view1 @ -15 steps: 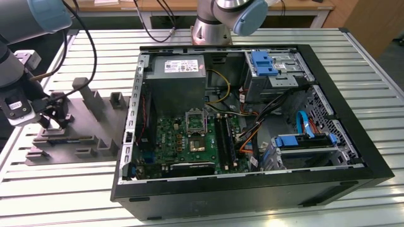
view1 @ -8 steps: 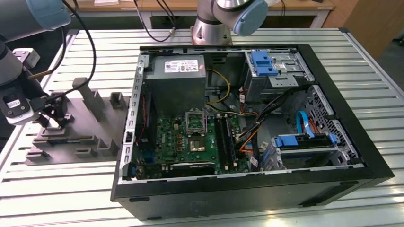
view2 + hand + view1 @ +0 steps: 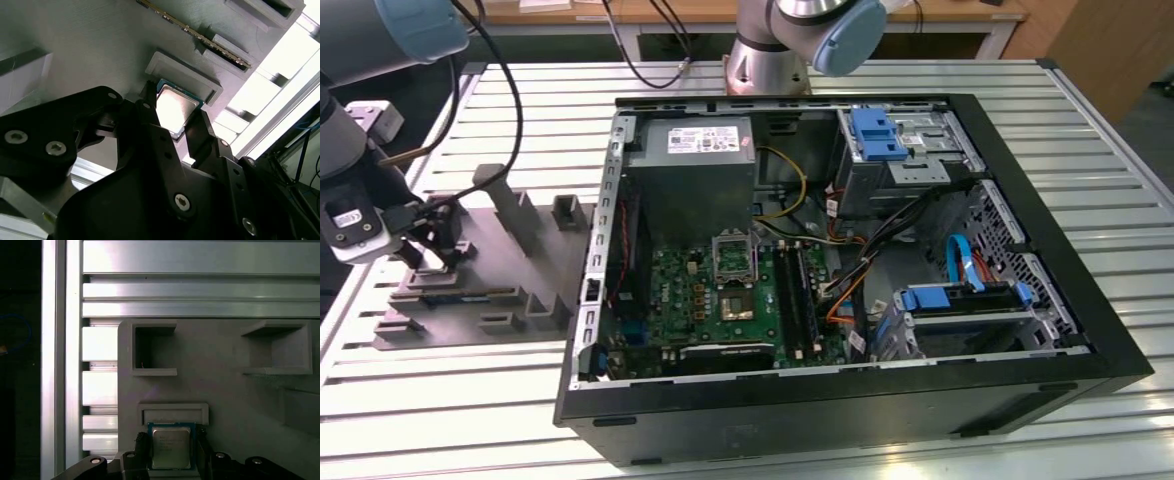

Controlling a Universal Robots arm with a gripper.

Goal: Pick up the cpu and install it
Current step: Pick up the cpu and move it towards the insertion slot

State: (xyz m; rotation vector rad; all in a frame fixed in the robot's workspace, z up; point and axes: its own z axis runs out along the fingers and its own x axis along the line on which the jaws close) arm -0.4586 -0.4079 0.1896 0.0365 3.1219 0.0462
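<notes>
The cpu (image 3: pixel 171 447) is a small square chip with a silvery top and a blue rim. It lies at the grey plastic tray (image 3: pixel 225 390), just beside a raised block (image 3: pixel 173 413). In both wrist views my gripper (image 3: pixel 171 460) has one black finger against each side of the chip (image 3: pixel 175 107) and is shut on it. I cannot tell whether the chip is lifted off the tray. In the exterior view the gripper (image 3: pixel 434 245) hangs over the tray (image 3: pixel 480 290) at the exterior view's left. The green motherboard (image 3: pixel 720 305) with its metal-framed socket (image 3: pixel 734 258) lies inside the open computer case.
The black computer case (image 3: pixel 854 400) lies open on the slatted metal table (image 3: pixel 454 400), with a power supply box (image 3: pixel 700 175), cables and blue drive brackets (image 3: pixel 878 135) inside. A memory stick (image 3: pixel 200 35) stands in a tray slot. A second arm's base (image 3: pixel 767 65) stands behind the case.
</notes>
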